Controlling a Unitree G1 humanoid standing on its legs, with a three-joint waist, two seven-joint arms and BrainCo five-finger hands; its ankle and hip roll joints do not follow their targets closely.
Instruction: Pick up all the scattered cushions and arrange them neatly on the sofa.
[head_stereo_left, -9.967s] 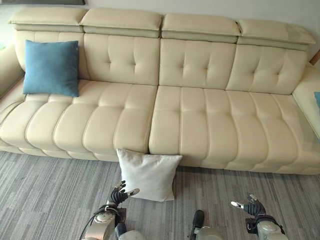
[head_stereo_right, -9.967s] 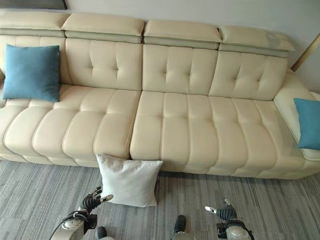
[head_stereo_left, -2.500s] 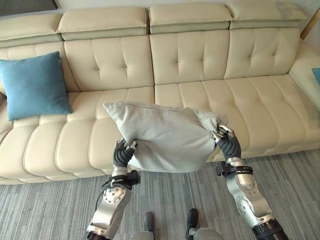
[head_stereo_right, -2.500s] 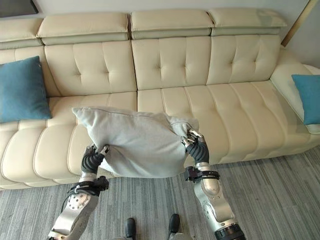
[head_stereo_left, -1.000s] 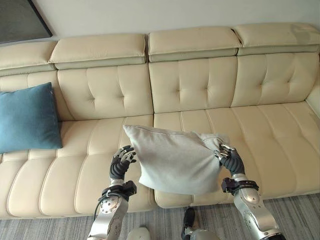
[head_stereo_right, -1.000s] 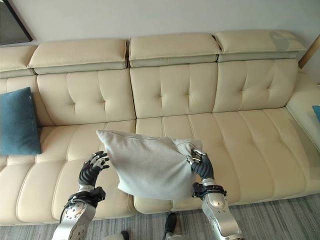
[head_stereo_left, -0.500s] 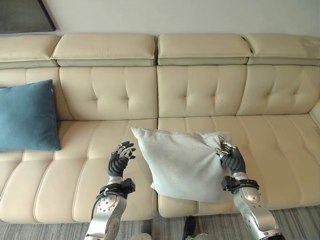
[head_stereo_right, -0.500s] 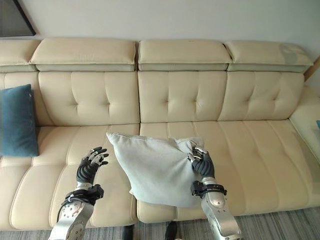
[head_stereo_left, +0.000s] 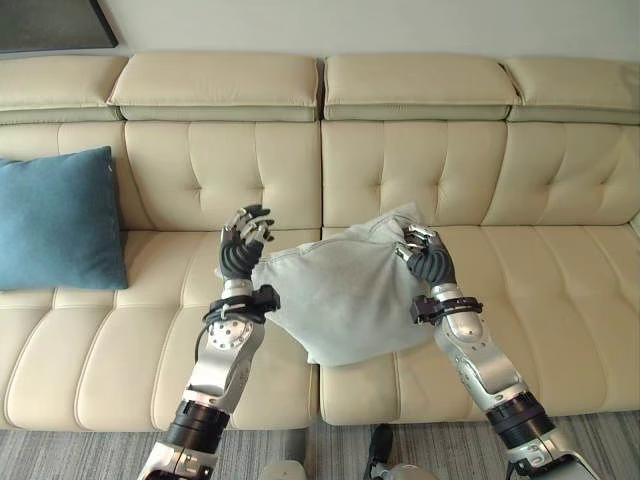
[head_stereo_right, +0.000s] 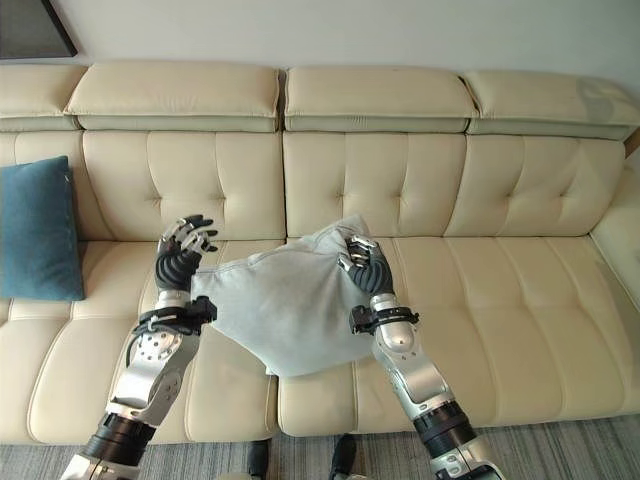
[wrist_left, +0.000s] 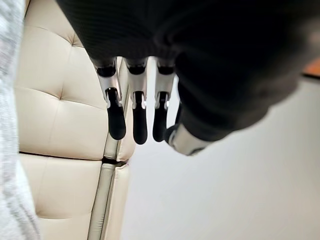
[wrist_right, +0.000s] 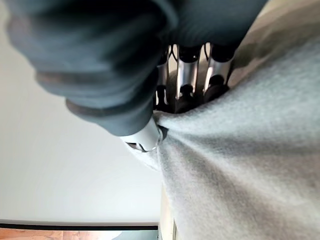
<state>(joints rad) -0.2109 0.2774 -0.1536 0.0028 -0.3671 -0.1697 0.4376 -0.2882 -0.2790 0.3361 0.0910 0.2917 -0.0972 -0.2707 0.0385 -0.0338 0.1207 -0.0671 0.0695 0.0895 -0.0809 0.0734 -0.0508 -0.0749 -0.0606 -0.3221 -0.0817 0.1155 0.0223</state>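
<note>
A light grey cushion (head_stereo_left: 340, 300) hangs over the middle of the cream sofa (head_stereo_left: 540, 290), just above the seat and near the backrest. My right hand (head_stereo_left: 425, 258) is shut on its upper right corner; in the right wrist view the fingers (wrist_right: 185, 95) dig into the grey cloth (wrist_right: 250, 165). My left hand (head_stereo_left: 243, 248) is raised by the cushion's left corner, open and holding nothing; its fingers (wrist_left: 134, 117) point at the sofa back. A blue cushion (head_stereo_left: 60, 220) leans upright against the backrest at the left end.
The sofa seat runs wide to the right of the grey cushion and between it and the blue one. Grey carpet (head_stereo_left: 100, 450) lies along the sofa's front edge. A dark frame (head_stereo_left: 50, 25) hangs on the wall at the upper left.
My right hand has lifted the grey cushion higher and further back toward the backrest. My left hand has also risen, staying open beside the cushion's left corner.
</note>
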